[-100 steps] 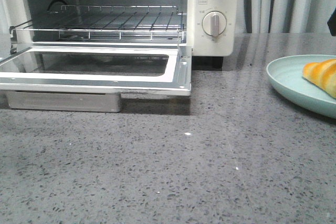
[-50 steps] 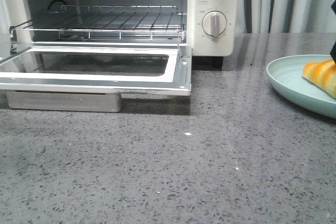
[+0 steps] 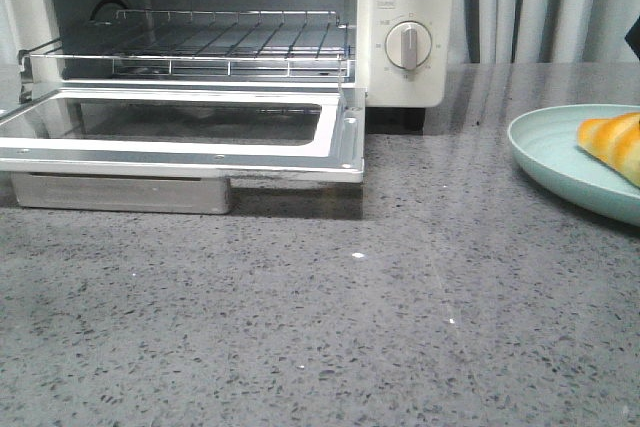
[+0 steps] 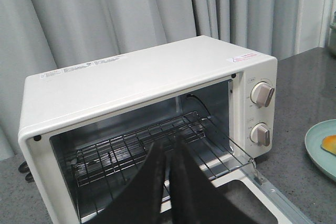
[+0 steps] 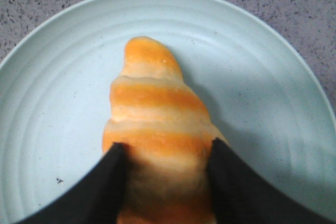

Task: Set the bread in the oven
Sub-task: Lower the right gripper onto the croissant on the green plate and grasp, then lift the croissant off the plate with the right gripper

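From the front, the oven (image 3: 230, 47) stood at the back left of a speckled grey stone counter (image 3: 330, 327) with its glass door (image 3: 180, 132) dropped flat and grey curtains (image 3: 540, 2) behind, while the bread (image 3: 615, 145) lay on a pale green plate (image 3: 550, 152) at the right edge. The left wrist view showed the left gripper (image 4: 169, 179) pressed together before the oven's wire rack (image 4: 157, 145). In the right wrist view the right gripper (image 5: 167, 174) had a finger against each side of the bread, which lay on the plate.

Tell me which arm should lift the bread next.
Right. Its gripper has its jaws on either side of the bread on the plate; the left gripper is shut, facing the oven.
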Available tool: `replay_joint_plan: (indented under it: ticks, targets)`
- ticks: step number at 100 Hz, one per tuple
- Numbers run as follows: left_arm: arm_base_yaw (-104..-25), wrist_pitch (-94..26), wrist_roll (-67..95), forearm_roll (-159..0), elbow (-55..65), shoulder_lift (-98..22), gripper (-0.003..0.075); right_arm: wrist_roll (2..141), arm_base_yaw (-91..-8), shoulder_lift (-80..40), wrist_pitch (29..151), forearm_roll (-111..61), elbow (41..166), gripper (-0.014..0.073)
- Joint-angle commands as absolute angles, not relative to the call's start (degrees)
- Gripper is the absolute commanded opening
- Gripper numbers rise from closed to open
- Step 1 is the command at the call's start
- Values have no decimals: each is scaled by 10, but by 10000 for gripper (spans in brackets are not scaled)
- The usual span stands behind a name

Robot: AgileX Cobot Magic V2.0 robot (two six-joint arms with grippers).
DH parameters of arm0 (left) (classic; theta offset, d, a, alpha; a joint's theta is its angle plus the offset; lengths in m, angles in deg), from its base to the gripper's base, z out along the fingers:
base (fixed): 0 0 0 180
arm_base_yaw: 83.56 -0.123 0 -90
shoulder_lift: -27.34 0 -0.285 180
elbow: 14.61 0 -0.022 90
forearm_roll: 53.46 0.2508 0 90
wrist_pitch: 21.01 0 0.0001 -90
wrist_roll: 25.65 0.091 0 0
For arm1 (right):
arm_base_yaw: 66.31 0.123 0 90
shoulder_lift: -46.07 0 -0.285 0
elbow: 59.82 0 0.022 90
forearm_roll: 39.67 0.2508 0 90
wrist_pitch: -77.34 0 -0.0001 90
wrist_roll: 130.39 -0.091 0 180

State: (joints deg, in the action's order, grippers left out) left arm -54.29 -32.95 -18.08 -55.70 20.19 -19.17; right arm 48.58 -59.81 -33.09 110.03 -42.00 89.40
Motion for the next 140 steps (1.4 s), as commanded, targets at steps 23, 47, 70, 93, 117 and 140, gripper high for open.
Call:
replay_joint_plan:
  ticks: [23, 47, 70, 93, 117, 140]
  targets:
    - [-544, -274, -181, -556, 180, -190, -20, 491, -598, -323, 1109, -428, 910, 64]
    - [-544, -271, -181, -556, 180, -190, -20, 491, -598, -323, 1118, -427, 910, -49]
    - [-544, -271, -181, -556, 180, -190, -20, 491, -598, -318, 1132, -424, 926, -57]
    - [-544, -271, -181, -556, 180, -190, -20, 491, -598, -281, 1160, -423, 967, -57]
    - [-544, -271, -181, -556, 180, -190, -20, 491, -598, -224, 1206, -397, 991, -57]
    - [-544, -271, -181, -556, 180, -190, -20, 523, -597, -162, 1227, -333, 993, -57]
